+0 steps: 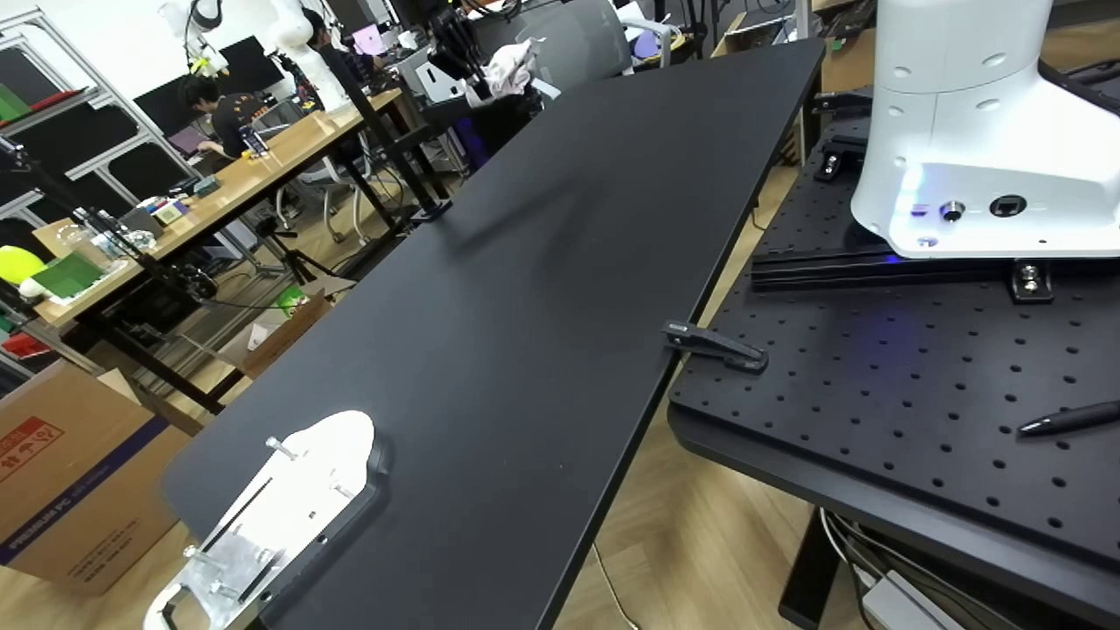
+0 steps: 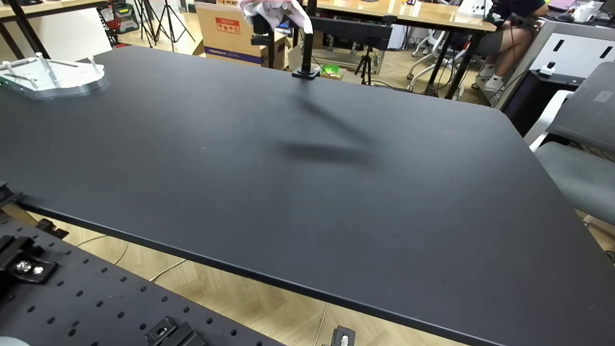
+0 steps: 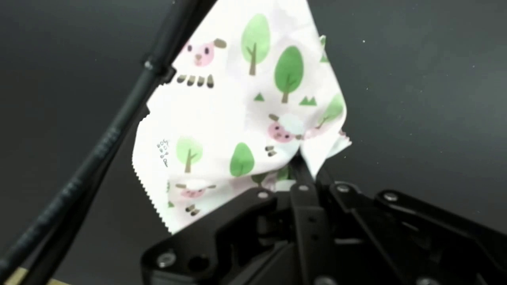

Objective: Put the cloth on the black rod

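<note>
The cloth (image 3: 237, 99) is white with green trees and pink sheep. It spreads from my gripper (image 3: 313, 174) in the wrist view, with a fold entering between the closed fingers. A black rod stand (image 1: 376, 127) (image 2: 308, 57) rises at the table's far edge, with a black crossbar (image 2: 353, 31). In both exterior views the cloth (image 1: 510, 68) (image 2: 278, 13) hangs near the crossbar; I cannot tell whether they touch. A dark rod-like length (image 3: 115, 134) crosses in front of the cloth's left edge; it may be the rod or a cable.
The black table (image 1: 560, 289) (image 2: 298, 202) carries a white plate with metal pegs (image 1: 289, 490) (image 2: 53, 74) at one end. A black clamp (image 1: 713, 344) sits on the table edge by the robot base (image 1: 980, 131). A grey chair (image 1: 582, 39) (image 2: 581, 125) stands beyond the table.
</note>
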Controlling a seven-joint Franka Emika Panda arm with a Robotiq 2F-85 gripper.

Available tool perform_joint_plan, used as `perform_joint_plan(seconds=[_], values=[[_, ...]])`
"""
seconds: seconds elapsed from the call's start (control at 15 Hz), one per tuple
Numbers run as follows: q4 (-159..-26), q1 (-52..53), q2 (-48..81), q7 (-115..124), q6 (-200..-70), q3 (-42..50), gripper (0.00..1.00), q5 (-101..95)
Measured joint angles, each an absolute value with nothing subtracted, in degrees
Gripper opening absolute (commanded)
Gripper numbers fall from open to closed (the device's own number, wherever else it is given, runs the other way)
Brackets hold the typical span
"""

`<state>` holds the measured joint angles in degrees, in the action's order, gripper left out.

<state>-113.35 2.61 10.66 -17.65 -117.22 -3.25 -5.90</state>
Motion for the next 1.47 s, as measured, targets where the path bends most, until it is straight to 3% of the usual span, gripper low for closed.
perform_joint_plan(seconds=[1.47], values=[[-113.2, 6.6, 10.5, -15.8, -114.0, -6.6, 0.01, -5.9]])
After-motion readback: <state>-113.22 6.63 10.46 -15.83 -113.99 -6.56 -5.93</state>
